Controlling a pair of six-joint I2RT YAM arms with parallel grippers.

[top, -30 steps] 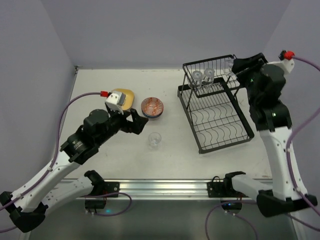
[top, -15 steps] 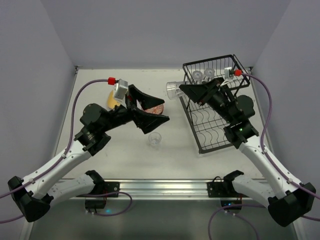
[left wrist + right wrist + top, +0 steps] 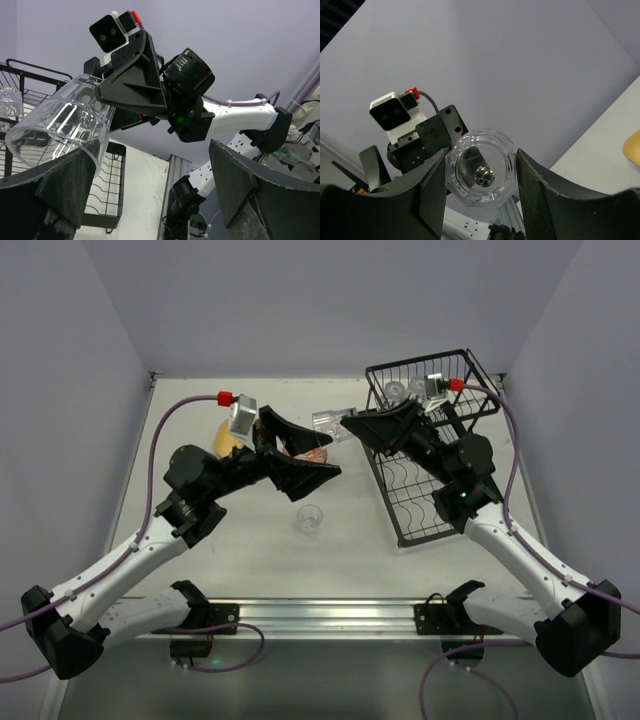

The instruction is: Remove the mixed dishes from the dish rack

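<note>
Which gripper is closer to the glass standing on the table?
Left. The left gripper hovers just behind the standing glass; the right gripper, holding another glass, is farther back.

Enclosed by pale lavender walls [image 3: 300, 300] on three sides; floored with an off-white worktop [image 3: 250, 570]; edged nearest by a rail [image 3: 330, 615], perhaps aluminium.

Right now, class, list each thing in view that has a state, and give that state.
Right fingers: shut on clear glass, held sideways in air.
Left fingers: wide open, beside that glass.
Second glass: upright on the table.
Two glasses: in the dish rack, upper basket.
Reddish bowl: on table, partly hidden.
</note>
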